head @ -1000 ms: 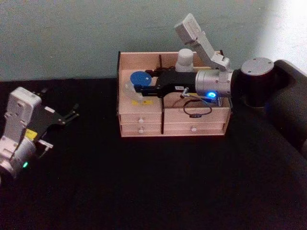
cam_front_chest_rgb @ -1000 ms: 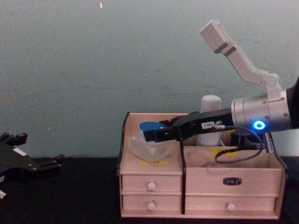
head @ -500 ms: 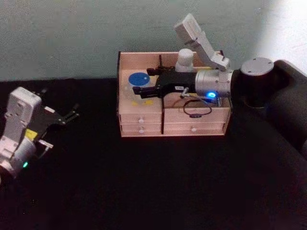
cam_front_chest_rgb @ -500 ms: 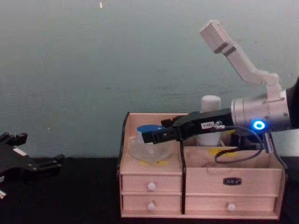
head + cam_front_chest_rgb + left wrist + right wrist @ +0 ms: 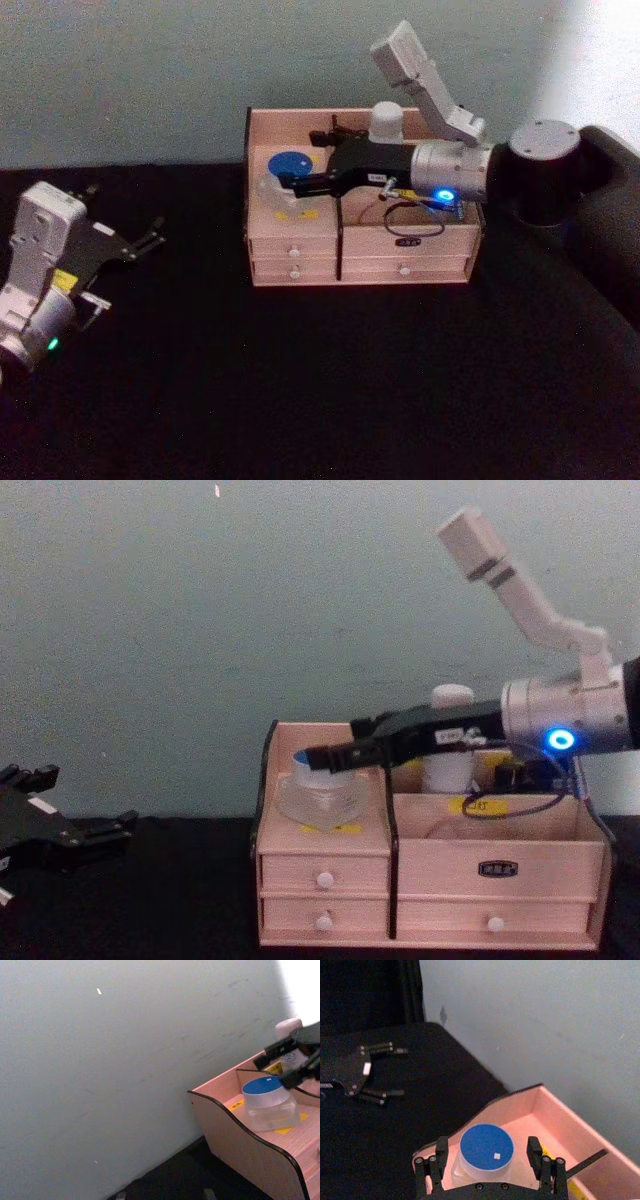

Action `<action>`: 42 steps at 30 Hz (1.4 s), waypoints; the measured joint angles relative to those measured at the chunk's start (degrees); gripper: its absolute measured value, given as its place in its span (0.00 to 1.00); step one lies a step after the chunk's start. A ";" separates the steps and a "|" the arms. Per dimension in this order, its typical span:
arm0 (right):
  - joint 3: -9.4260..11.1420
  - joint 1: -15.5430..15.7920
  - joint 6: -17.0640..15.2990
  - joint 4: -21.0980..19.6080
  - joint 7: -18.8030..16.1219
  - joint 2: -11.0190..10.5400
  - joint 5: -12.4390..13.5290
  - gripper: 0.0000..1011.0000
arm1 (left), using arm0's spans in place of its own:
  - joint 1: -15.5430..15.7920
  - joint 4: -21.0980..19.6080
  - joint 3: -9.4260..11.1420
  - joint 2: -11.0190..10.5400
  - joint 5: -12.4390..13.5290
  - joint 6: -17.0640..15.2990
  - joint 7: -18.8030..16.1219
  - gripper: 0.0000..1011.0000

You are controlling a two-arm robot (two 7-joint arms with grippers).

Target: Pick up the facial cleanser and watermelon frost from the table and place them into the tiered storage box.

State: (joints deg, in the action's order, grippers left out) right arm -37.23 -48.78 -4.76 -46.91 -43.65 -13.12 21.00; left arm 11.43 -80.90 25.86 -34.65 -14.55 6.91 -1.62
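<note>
The right gripper (image 5: pixel 486 1161) is spread open, straddling but not touching the upright jar (image 5: pixel 267 1102) in the box's (image 5: pixel 400 245) left compartment. The left gripper (image 5: pixel 130 243) is parked open, well left.

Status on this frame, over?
Right gripper jaws open, flanking blue-lidded clear jar in left compartment of pale wooden tiered storage box. Left gripper parked open over black table, far left. White bottle in right section. Nothing blocking.
</note>
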 joint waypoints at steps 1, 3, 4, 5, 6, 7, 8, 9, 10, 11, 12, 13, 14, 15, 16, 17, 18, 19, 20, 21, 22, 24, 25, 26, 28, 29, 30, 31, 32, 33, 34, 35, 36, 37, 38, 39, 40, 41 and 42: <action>0.55 0.98 0.03 -2.32 0.67 -0.78 0.14 0.99 | 0.00 0.00 0.00 0.00 0.00 0.00 0.00 0.99; 1.13 2.02 -0.07 -4.87 1.21 -1.69 0.41 0.99 | 0.00 0.00 0.00 0.00 0.00 0.00 0.00 0.99; 1.41 2.56 -0.19 -6.10 1.40 -2.16 0.58 0.99 | 0.00 0.00 0.00 0.00 0.00 0.00 0.00 0.99; 1.86 3.49 -0.46 -8.24 1.70 -2.98 0.94 0.99 | 0.00 0.00 0.00 0.00 0.00 0.00 0.00 0.99; 2.26 4.45 -0.82 -10.40 1.94 -3.91 1.34 0.99 | 0.00 0.00 0.00 0.00 0.00 0.00 0.00 0.99; 2.26 4.45 -0.82 -10.40 1.94 -3.91 1.34 0.99 | 0.00 0.00 0.00 0.00 0.00 0.00 0.00 0.99; 2.48 5.04 -1.03 -11.61 2.02 -4.47 1.58 0.99 | 0.00 0.00 0.00 0.00 0.00 0.00 0.00 0.99; 3.00 6.41 -1.66 -14.44 2.08 -5.79 2.25 0.99 | 0.00 0.00 0.00 0.00 0.00 0.00 0.00 0.99; 3.19 6.91 -1.91 -15.44 2.09 -6.29 2.59 0.99 | 0.00 0.00 0.00 0.00 0.00 0.00 0.00 0.99; 3.66 8.31 -2.51 -18.13 2.09 -7.70 3.38 0.99 | 0.00 0.00 0.00 0.00 0.00 0.00 0.00 0.99; 3.87 9.03 -2.76 -19.46 2.06 -8.41 3.75 0.99 | 0.00 0.00 0.00 0.00 0.00 0.00 0.00 0.99; 4.03 9.59 -3.01 -20.52 2.05 -9.03 4.10 0.99 | 0.00 0.00 0.00 0.00 0.00 0.00 0.00 0.99; 4.23 10.24 -3.27 -21.68 2.01 -9.73 4.55 0.99 | 0.00 0.00 0.00 0.00 0.00 0.00 0.00 0.99; 4.61 11.55 -3.85 -23.91 1.95 -11.14 5.38 0.99 | 0.00 0.00 0.00 0.00 0.00 0.00 0.00 0.99; 4.84 12.38 -4.16 -25.06 1.93 -11.99 5.80 0.99 | 0.00 0.00 0.00 0.00 0.00 0.00 0.00 0.99; 5.01 12.87 -4.43 -25.88 1.92 -12.54 6.15 0.99 | 0.00 0.00 0.00 0.00 0.00 0.00 0.00 0.99; 5.25 13.52 -4.74 -26.81 1.94 -13.25 6.55 0.99 | 0.00 0.00 0.00 0.00 0.00 0.00 0.00 0.99; 5.81 14.97 -5.42 -28.77 2.09 -14.75 7.36 0.99 | 0.00 0.00 0.00 0.00 0.00 0.00 0.00 0.99; 6.12 15.82 -5.78 -29.70 2.35 -15.59 7.76 0.99 | 0.00 0.00 0.00 0.00 0.00 0.00 0.00 0.99; 6.76 17.31 -6.41 -31.45 2.96 -17.10 8.54 0.99 | 0.00 0.00 0.00 0.00 0.00 0.00 0.00 0.99; 6.76 17.31 -6.41 -31.45 2.96 -17.10 8.54 0.99 | 0.00 0.00 0.00 0.00 0.00 0.00 0.00 0.99; 8.06 19.70 -7.48 -33.83 4.22 -19.41 9.83 0.99 | 0.00 0.00 0.00 0.00 0.00 0.00 0.00 0.99; 8.52 20.42 -7.77 -34.50 4.76 -20.08 10.20 0.99 | 0.00 0.00 0.00 0.00 0.00 0.00 0.00 0.99; 9.55 21.90 -8.32 -35.84 6.08 -21.43 11.06 0.99 | 0.00 0.00 0.00 0.00 0.00 0.00 0.00 0.99; 11.65 24.36 -8.95 -37.83 8.96 -23.36 12.24 0.99 | 0.00 0.00 0.00 0.00 0.00 0.00 0.00 0.99; 12.46 25.25 -9.08 -38.43 10.19 -23.87 12.62 0.99 | 0.00 0.00 0.00 0.00 0.00 0.00 0.00 0.99; 13.22 26.08 -9.15 -39.08 11.54 -24.29 12.93 0.99 | 0.00 0.00 0.00 0.00 0.00 0.00 0.00 0.99; 14.09 26.98 -9.16 -39.65 13.06 -24.68 13.11 0.99 | 0.00 0.00 0.00 0.00 0.00 0.00 0.00 0.99; 14.87 27.87 -9.15 -40.19 14.62 -24.98 13.15 0.99 | 0.00 0.00 0.00 0.00 0.00 0.00 0.00 0.99; 16.33 29.39 -8.86 -41.32 18.04 -25.30 12.84 0.99 | 0.00 0.00 0.00 0.00 0.00 0.00 0.00 0.99; 17.60 30.83 -8.47 -42.20 21.57 -25.37 11.69 0.99 | 0.00 0.00 0.00 0.00 0.00 0.00 0.00 0.99; 17.60 30.83 -8.47 -42.20 21.57 -25.37 11.69 0.99 | 0.00 0.00 0.00 0.00 0.00 0.00 0.00 0.99; 18.46 31.96 -8.03 -42.82 25.40 -25.10 9.96 0.99 | 0.00 0.00 0.00 0.00 0.00 0.00 0.00 0.99; 18.82 32.45 -7.84 -42.96 27.20 -24.84 9.04 0.99 | 0.00 0.00 0.00 0.00 0.00 0.00 0.00 0.99; 19.17 33.17 -7.48 -43.03 30.59 -24.24 7.04 0.99 | 0.00 0.00 0.00 0.00 0.00 0.00 0.00 0.99; 19.27 33.44 -7.26 -43.00 32.14 -23.88 5.98 0.99 | 0.00 0.00 0.00 0.00 0.00 0.00 0.00 0.99; 19.45 33.88 -6.92 -42.50 35.39 -22.99 4.08 0.99 | 0.00 0.00 0.00 0.00 0.00 0.00 0.00 0.99; 19.48 34.05 -6.78 -42.09 36.86 -22.46 3.09 0.99 | 0.00 0.00 0.00 0.00 0.00 0.00 0.00 0.99; 19.48 34.19 -6.65 -41.69 38.27 -21.90 2.29 0.99 | 0.00 0.00 0.00 0.00 0.00 0.00 0.00 0.99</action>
State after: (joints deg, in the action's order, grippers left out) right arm -17.74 -14.58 -11.41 -88.60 -5.38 -35.02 23.29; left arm 11.43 -80.90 25.86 -34.65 -14.55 6.91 -1.62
